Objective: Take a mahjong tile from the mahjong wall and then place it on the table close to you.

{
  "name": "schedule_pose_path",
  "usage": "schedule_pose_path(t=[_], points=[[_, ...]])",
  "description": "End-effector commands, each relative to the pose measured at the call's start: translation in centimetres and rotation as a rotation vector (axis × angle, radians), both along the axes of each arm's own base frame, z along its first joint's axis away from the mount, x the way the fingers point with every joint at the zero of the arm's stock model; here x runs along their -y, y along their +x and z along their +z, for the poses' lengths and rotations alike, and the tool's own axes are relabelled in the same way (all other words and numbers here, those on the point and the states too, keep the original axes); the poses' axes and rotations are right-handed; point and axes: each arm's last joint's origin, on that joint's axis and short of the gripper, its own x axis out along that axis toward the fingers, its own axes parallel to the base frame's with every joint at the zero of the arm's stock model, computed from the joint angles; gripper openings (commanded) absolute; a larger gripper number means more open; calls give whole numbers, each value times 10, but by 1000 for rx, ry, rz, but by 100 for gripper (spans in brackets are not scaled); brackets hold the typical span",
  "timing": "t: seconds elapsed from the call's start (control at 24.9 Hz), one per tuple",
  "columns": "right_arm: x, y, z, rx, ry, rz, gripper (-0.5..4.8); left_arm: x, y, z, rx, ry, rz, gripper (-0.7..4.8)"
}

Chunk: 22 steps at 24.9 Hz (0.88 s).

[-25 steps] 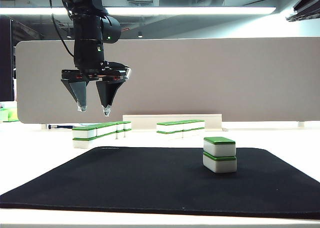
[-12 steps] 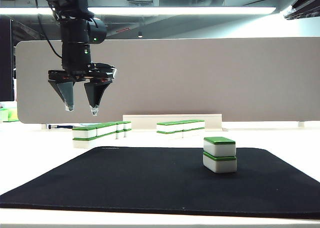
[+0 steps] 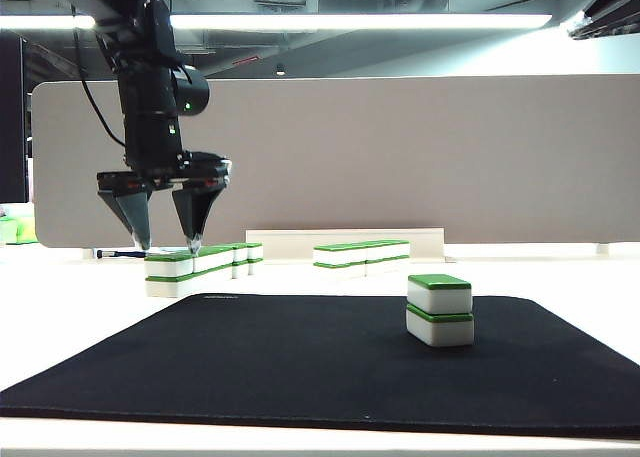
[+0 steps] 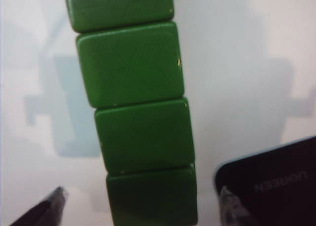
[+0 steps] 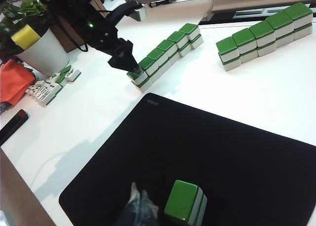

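Green-topped mahjong wall (image 3: 200,262) now sits under the lowered, open left tool (image 3: 166,247); right tool (image 5: 138,206) closed.

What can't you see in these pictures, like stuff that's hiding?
- Left hand: wrist view's edge crops its fingertips.
- Right hand: blurry dark tips, edge-cropped; open or shut unclear.
- Mahjong wall: tile faces hidden, only green backs show.
- Black mat: only a corner in left wrist view.

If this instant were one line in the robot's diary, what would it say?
left gripper: fingers open, straddling near end of mahjong wall | right gripper: shut, over black mat | no tile lifted
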Motion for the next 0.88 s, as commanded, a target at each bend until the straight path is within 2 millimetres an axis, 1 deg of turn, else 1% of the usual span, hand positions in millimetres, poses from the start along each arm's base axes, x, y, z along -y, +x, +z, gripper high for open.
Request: schedule_pose_path(t=[0.04,0.08,0.44,0.48,0.56,0.6,0.88], points=[[0,0,3,15,2,3,-1,0,1,-8,-31,1,7,399],[0,0,3,15,2,3,-1,1,2,-12,-40,1,21,398],[0,0,3,15,1,1,-1,2,5,-28,-69,3,23,393],[0,0,3,16,0,-3,-1,2,5,-29,-69,4,23,386],[0,0,2,16,-3,-10,-1,2,6,-31,-70,4,22,337],[0,1,2,15,-6,-16,-1,3,6,-32,-71,4,22,326],[0,1,2,15,-7,-19,-1,3,7,-35,-78,5,22,326]])
